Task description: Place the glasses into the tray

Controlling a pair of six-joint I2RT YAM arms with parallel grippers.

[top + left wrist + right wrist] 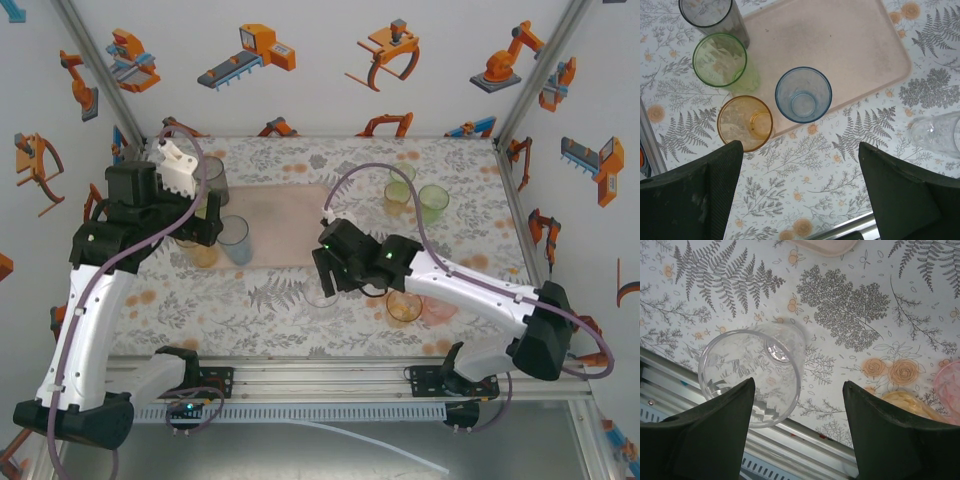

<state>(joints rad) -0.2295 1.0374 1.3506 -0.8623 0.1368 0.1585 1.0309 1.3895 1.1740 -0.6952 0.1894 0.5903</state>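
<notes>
Left gripper (800, 150) hangs over the patterned table (840, 165), jaws spread wide and nothing between them. Just ahead of its fingertips sits a cluster of four. An amber tumbler (745, 122) is nearest, right off the tip of one finger, with a blue tumbler (803, 95) just beside it. Then comes a green tumbler (720, 60) and, farthest out, a smoky grey tumbler (712, 15). The tray (840, 50) stretches away ahead of that gripper. The blue one's base looks to be just inside the tray's near rim, and the amber one is on the tablecloth outside it. For the green and grey I can't tell whether they're on or off. Over to the right gripper (797, 390): jaws only part open here, gripping nothing. A clear tumbler (752, 375) stands upright on the table right beneath it, off centre towards one finger (705, 435), its rim partly hidden behind that tip. Whether they touch I cannot make out. A corner of the tray lies ahead of this gripper, apart from the clear tumbler. Off to the side of the other finger, a second amber tumbler (907, 402) and a pink tumbler (950, 385) sit close together on the table. From above, a pair of pale green tumblers (432, 203) stands side by side beyond the right gripper, past the tray's end.
</notes>
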